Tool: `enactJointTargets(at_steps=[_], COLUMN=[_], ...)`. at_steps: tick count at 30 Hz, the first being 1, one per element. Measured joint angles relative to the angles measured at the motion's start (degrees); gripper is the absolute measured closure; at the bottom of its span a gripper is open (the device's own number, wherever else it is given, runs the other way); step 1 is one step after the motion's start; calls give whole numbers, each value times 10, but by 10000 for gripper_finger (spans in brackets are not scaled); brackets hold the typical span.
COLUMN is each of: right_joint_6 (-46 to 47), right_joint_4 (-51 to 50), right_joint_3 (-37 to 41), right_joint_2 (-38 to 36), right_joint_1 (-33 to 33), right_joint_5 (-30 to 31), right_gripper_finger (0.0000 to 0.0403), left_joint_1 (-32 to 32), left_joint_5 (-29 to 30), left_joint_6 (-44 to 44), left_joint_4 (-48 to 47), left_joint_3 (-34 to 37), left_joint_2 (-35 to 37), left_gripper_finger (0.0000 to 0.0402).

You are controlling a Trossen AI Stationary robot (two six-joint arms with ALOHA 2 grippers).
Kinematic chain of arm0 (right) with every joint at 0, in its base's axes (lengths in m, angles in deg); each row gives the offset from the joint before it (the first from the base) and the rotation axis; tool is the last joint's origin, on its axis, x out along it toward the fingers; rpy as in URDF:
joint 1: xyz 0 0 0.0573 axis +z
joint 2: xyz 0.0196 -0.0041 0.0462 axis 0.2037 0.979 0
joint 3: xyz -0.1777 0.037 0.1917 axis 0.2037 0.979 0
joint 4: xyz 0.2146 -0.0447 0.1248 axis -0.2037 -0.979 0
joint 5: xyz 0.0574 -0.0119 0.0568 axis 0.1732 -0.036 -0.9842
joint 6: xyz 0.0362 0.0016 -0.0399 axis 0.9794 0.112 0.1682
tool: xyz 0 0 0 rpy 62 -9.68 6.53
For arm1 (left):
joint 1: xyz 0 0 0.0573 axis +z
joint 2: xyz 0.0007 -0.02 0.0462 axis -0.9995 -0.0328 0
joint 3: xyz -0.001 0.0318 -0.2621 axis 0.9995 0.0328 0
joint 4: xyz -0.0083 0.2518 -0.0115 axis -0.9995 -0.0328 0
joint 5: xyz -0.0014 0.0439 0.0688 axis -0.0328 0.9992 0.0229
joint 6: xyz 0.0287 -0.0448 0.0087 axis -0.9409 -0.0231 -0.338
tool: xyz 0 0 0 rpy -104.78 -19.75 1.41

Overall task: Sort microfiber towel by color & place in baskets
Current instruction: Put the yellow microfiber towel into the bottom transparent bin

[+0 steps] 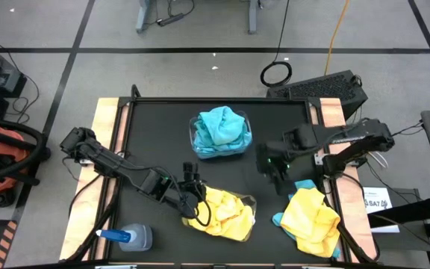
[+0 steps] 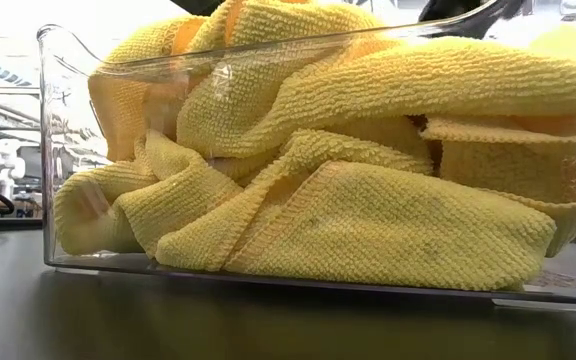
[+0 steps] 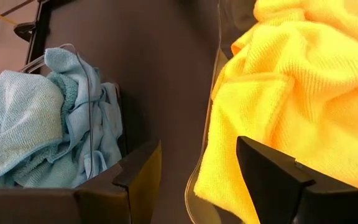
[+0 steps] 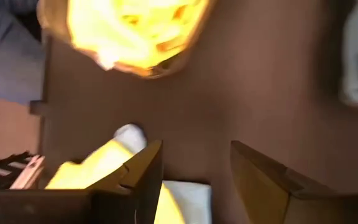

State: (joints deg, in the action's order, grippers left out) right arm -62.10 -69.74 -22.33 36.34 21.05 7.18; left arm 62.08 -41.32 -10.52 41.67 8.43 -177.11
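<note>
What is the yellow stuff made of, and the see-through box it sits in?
The yellow towels look like soft microfiber cloth: matte, with a tiny nubbly weave and floppy folds. The basket looks like clear hard plastic, glossy, with shiny reflections on its wall and rounded corners.

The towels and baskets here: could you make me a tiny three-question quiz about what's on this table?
1. True or false: the far basket holds turquoise towels.
2. Which gripper is at the basket of yellow towels: A left, B right?
3. Fill in: the loose pile by the right arm has a ___ towel on top.

Key: 1 true; 2 A; 3 yellow.
</note>
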Motion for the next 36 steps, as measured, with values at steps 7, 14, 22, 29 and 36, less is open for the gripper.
enactJointTargets(at_steps=[7, 14, 22, 29, 36], right_joint_6=[108, 230, 405, 553, 674], right_joint_4=[-3, -18, -15, -3, 21], right_joint_3=[0, 0, 57, 131, 187], right_joint_2=[0, 0, 0, 0, 0], right_joint_1=[112, 220, 324, 396, 461], right_joint_5=[9, 92, 109, 81, 48], right_gripper_finger=[227, 227, 227, 227, 227], left_joint_1=[2, 2, 9, 29, 51], left_joint_5=[1, 1, 1, -29, -70], left_joint_6=[-4, -35, -83, -110, -128], left_joint_4=[12, 65, 138, 238, 319], left_joint_3=[0, 0, 8, 43, 69], left_joint_2=[0, 0, 0, -1, -2], left_gripper_finger=[186, 186, 186, 186, 186])
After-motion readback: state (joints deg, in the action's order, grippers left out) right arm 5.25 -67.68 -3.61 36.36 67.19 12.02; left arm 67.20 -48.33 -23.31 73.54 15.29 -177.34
